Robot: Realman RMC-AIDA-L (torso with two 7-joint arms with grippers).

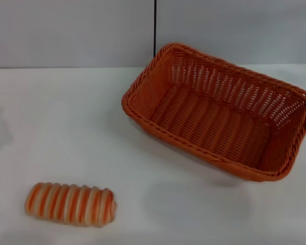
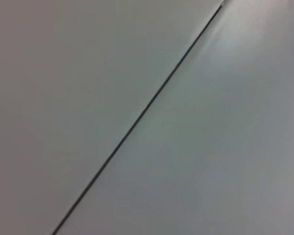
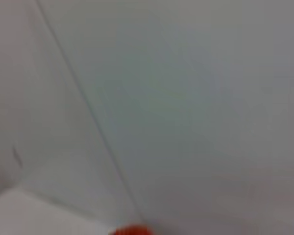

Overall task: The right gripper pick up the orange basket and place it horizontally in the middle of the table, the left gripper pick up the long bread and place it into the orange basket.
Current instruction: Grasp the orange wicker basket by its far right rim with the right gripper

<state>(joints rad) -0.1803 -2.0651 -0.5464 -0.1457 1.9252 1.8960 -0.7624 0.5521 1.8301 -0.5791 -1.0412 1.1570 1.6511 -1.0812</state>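
The orange basket (image 1: 219,109) sits empty on the white table (image 1: 66,127) at the back right, turned at a slant with one corner toward the wall. An orange sliver of the orange basket (image 3: 131,230) shows at the edge of the right wrist view. The long bread (image 1: 70,203), striped orange and cream, lies flat near the front left of the table, well apart from the basket. Neither gripper appears in any view; the left wrist view shows only grey wall panels.
A grey wall (image 1: 71,30) with a dark vertical seam (image 1: 155,25) runs behind the table. Bare white tabletop lies between the bread and the basket and along the front edge.
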